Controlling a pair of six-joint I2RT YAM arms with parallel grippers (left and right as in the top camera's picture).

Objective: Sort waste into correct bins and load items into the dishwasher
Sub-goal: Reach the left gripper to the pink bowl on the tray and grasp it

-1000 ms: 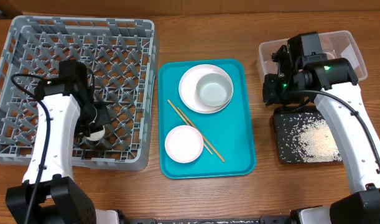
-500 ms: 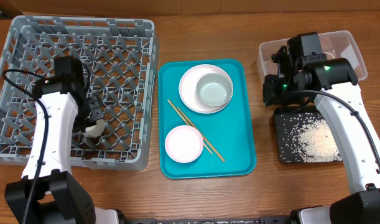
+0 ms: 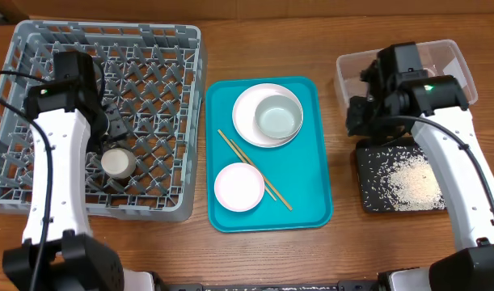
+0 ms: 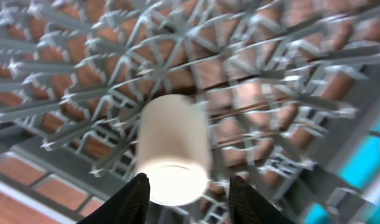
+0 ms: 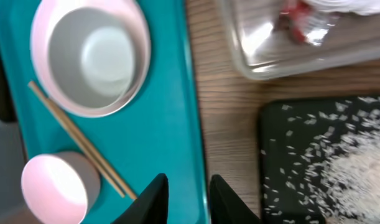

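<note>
Left gripper (image 4: 190, 194) has just released: jaws now parted, empty, drawn back. Small white cup (image 4: 174, 146) rests just ahead of its fingertips on the dish rack (image 3: 36, 202) floor, so the cup is loaded. Right gripper (image 5: 185, 196) has eased slightly apart, empty, just right of the teal tray (image 5: 171, 93).

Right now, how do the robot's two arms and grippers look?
The left arm and right arm have smooth white shells, black joints and black wrist housings. A thin black cable runs along each. A small green light glows near the right wrist. The left gripper and right gripper have black fingers.
</note>
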